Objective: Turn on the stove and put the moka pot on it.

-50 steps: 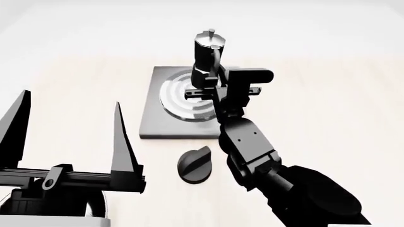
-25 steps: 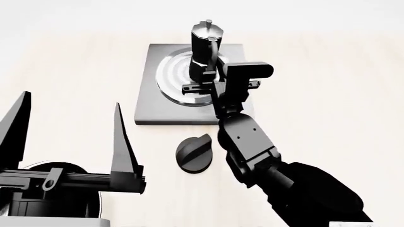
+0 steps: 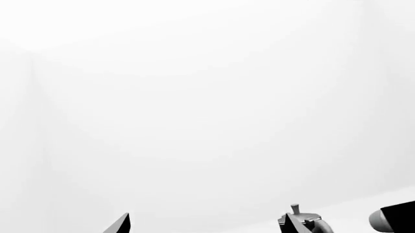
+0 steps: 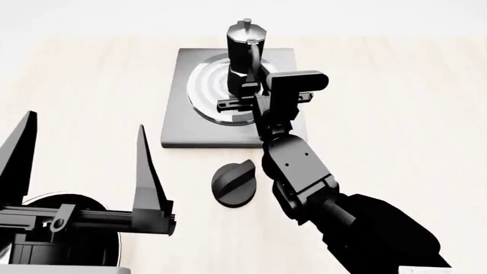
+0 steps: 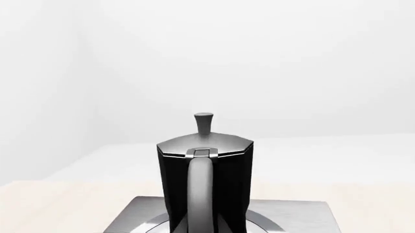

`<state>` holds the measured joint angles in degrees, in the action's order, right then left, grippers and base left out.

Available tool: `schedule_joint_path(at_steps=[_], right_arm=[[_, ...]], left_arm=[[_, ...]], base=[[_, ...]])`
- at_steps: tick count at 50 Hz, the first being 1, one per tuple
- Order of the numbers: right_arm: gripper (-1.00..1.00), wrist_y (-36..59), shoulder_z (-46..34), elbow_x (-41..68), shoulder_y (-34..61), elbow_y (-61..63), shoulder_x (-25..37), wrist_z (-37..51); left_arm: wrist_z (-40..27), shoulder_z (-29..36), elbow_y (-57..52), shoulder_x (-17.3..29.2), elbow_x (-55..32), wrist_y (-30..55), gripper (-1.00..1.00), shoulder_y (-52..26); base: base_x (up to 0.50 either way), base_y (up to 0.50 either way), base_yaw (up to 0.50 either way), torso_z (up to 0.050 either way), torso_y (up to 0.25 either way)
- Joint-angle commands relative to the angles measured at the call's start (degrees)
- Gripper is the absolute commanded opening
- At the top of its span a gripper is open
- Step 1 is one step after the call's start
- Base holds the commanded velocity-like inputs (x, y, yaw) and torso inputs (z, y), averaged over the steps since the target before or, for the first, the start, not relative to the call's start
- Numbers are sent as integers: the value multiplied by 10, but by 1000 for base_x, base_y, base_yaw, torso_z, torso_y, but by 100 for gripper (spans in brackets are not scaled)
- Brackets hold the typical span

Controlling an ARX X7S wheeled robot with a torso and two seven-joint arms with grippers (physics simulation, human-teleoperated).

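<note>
- Stove (image 4: 182, 123), a grey plate on the pale desk (image 4: 396, 114), carries the moka pot (image 4: 245, 54) upright on its burner rings.
- Knob (image 4: 234, 182) lies on the desk just beside the stove's near edge.
- Right gripper (image 4: 247, 97) sits at the pot's base; whether its jaws grip cannot be told.
- Left gripper (image 4: 84, 165), well apart from the stove, has jaws spread wide, empty.

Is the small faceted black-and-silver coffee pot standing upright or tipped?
Upright: the moka pot stands with its lid knob straight up on the stove.
</note>
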<state>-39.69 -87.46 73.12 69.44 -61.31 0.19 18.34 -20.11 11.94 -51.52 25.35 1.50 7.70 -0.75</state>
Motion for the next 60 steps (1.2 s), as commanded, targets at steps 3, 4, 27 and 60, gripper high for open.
schedule_joint_path(at_steps=[3,4,27,60], right_arm=[[100,7,-5,1,-3,-5,-2,12],[100,11,-5,2,-2,-5,-2,9],[100,-3,-5,-15,-6,-2,-2,12],[100,29,-30,-174,188,579,289,339]], left_arm=[[-2,0,-1,1,-3,-4,100,1],[-2,0,-1,1,-3,-4,100,1],[-4,4,8,1,-6,-11,100,-6],[42,-39,-58,15,-83,294,100,-321]], base=[[0,0,1,0,0],[0,0,0,0,0],[0,0,0,0,0],[0,0,0,0,0]])
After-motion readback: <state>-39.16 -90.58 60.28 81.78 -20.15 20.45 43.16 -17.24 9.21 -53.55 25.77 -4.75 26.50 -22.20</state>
